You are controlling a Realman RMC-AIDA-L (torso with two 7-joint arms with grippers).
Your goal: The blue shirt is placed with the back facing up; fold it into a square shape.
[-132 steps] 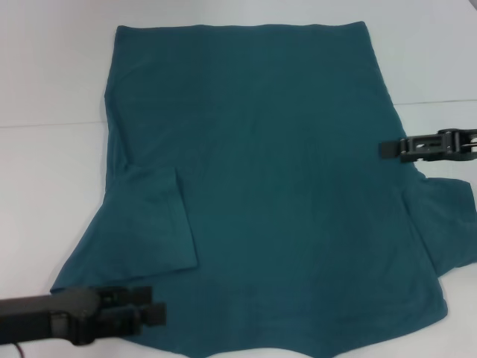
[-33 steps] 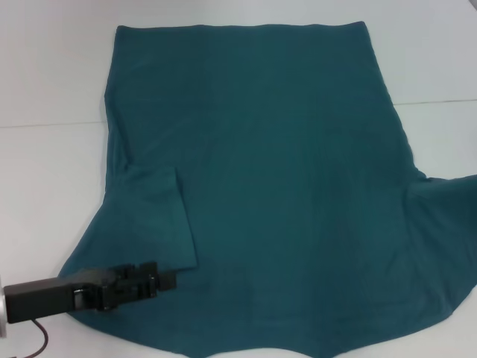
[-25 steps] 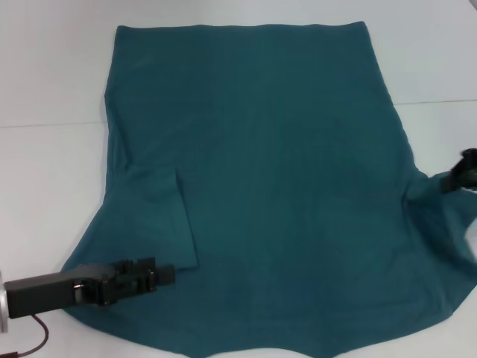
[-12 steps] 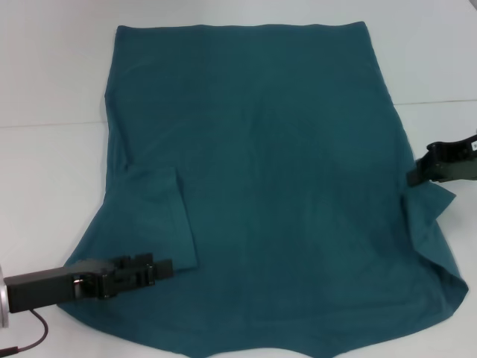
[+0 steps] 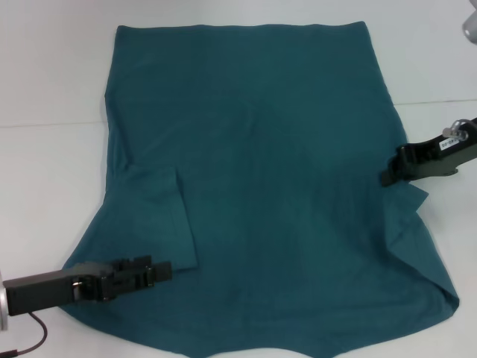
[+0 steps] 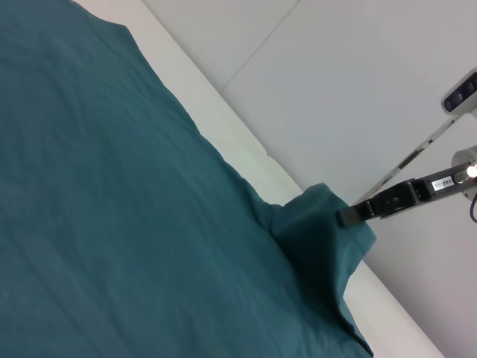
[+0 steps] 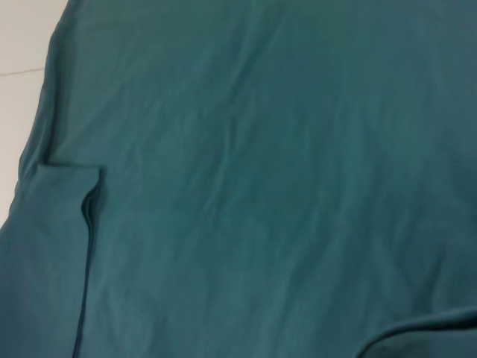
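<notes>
Surface: white table (image 5: pixel 52 186) with a faint seam line running across it, filling the head view.
Blue shirt: the blue shirt (image 5: pixel 261 194) lies spread flat over most of the table, plain side up, hem at the far edge.
Left sleeve: already folded inward onto the body, forming a flap beside the left edge.
Right sleeve: lifted off the table and drawn inward over the shirt's right edge, hanging in a peaked fold.
Right gripper: the right gripper (image 5: pixel 389 176) is clamped on that sleeve's fabric, raised above the cloth.
Left gripper: the left gripper (image 5: pixel 162 270) sits low at the folded left sleeve's near corner; its jaws are open.
</notes>
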